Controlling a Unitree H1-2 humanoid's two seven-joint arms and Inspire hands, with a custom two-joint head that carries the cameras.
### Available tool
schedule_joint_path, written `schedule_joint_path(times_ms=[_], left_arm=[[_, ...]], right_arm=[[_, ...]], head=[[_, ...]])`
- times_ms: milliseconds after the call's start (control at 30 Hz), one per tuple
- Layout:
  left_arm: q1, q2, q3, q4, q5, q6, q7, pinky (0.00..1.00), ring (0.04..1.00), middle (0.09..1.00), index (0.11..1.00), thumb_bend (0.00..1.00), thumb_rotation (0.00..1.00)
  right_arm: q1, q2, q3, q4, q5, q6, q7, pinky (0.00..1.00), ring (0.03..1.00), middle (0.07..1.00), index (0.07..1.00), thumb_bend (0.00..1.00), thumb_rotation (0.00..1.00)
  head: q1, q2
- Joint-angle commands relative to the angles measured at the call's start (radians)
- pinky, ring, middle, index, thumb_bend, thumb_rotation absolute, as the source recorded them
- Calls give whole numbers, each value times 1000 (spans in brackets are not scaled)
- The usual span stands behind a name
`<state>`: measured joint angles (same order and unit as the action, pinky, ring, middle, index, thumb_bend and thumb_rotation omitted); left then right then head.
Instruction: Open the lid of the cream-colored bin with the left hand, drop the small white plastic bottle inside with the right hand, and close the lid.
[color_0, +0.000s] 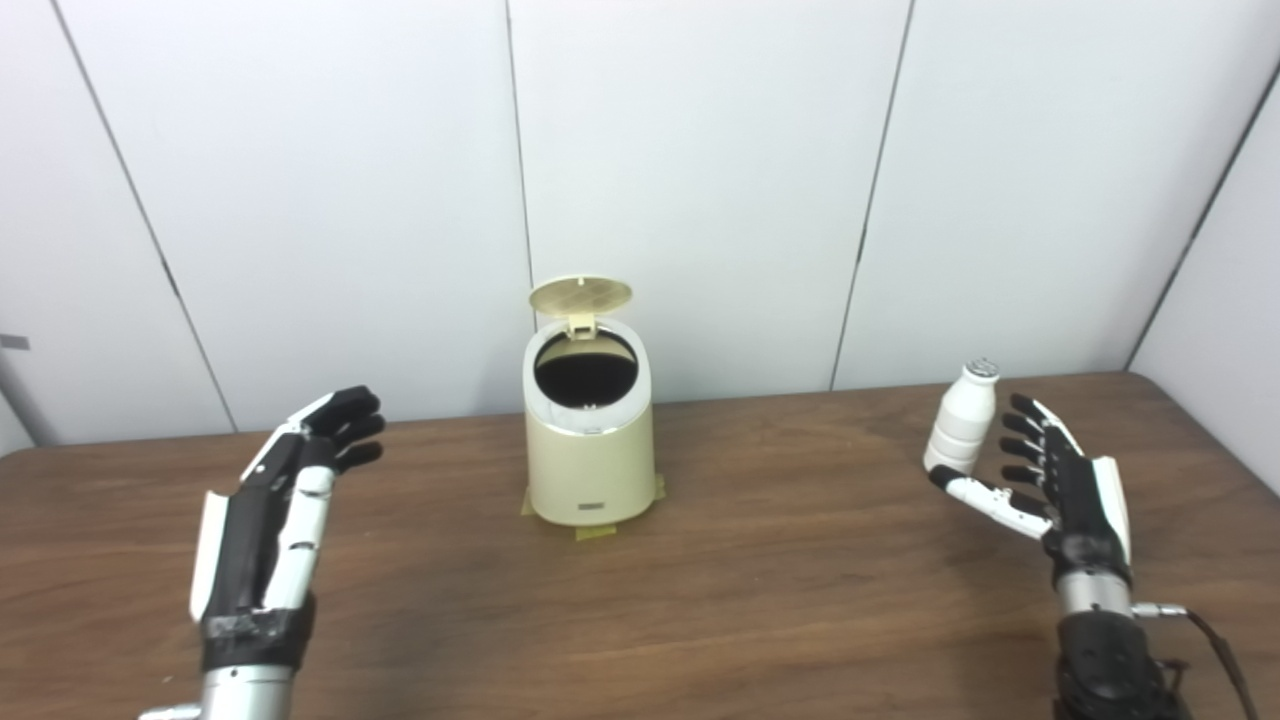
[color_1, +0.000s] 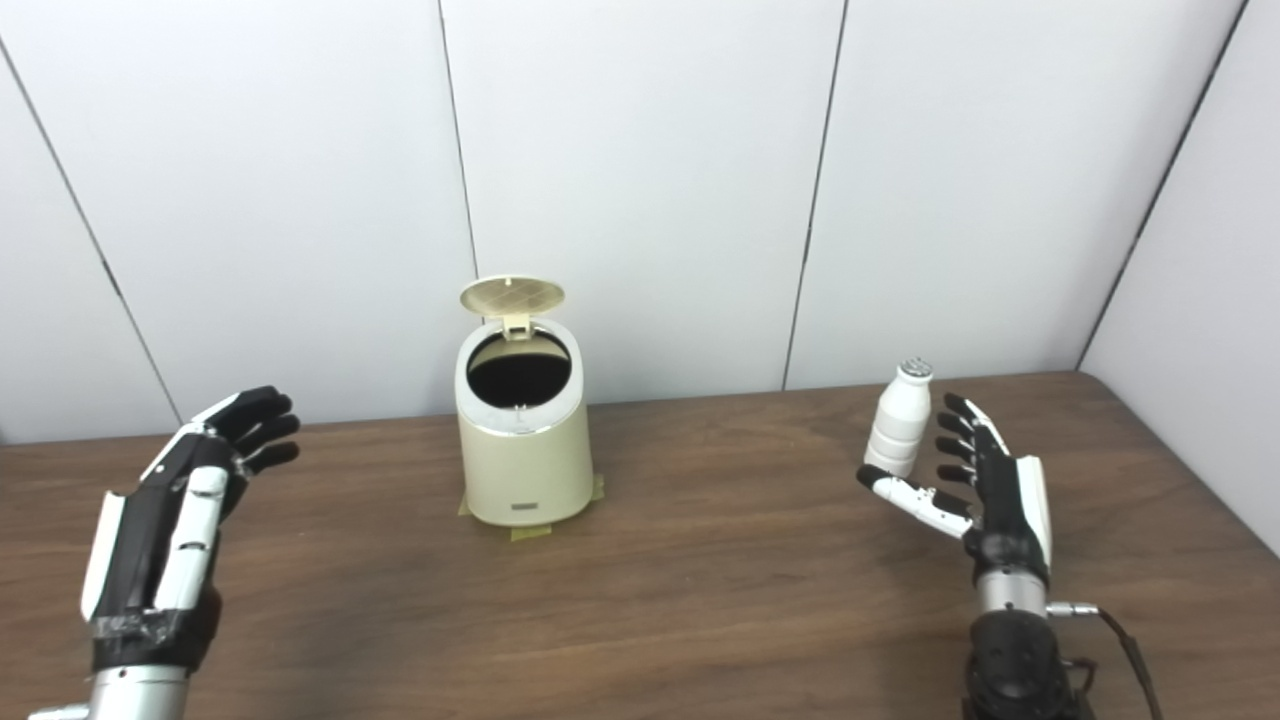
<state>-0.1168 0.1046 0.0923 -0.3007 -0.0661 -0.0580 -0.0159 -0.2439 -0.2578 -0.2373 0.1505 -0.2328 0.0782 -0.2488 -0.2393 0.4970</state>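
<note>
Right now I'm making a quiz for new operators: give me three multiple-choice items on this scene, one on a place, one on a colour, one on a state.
1. Where does the small white bottle stand?
A. beside the right hand, upright on the table
B. inside the bin
C. next to the left hand

2. What colour is the bin?
A. blue
B. cream
C. black

3. How is the bin's lid?
A. shut flat
C. lying on the table
B. flipped up on its hinge

Key:
1 A, the bottle is upright at the table's right, just in front of the open right hand's fingers, not yet gripped.
2 B, the body and lid are cream, with a pale band around the dark opening.
3 B, the lid stands raised behind the opening, while the left hand is open, well apart from the bin.
</note>
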Motion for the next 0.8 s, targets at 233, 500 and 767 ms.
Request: schedule_joint_path(times_ms=[233, 500, 767], left_arm=[[-35, 34, 27, -7, -68, -27, -19, 740, 788, 802, 787, 404, 748], [-37, 31, 39, -33, -79, 15, -8, 712, 761, 787, 773, 390, 706], [-43, 68, 61, 15, -133, -5, -51, 714, 783, 790, 776, 365, 752]], right_arm=[[-50, 15, 0, -33, -13, 6, -49, 716, 820, 876, 900, 854, 390], [-46, 37, 7, -70, -36, 52, -68, 684, 799, 856, 901, 825, 357], [-70, 50, 35, -13, -52, 20, -99, 683, 794, 845, 896, 848, 377]], head=[[-62, 3], [-127, 2], [-232, -21]])
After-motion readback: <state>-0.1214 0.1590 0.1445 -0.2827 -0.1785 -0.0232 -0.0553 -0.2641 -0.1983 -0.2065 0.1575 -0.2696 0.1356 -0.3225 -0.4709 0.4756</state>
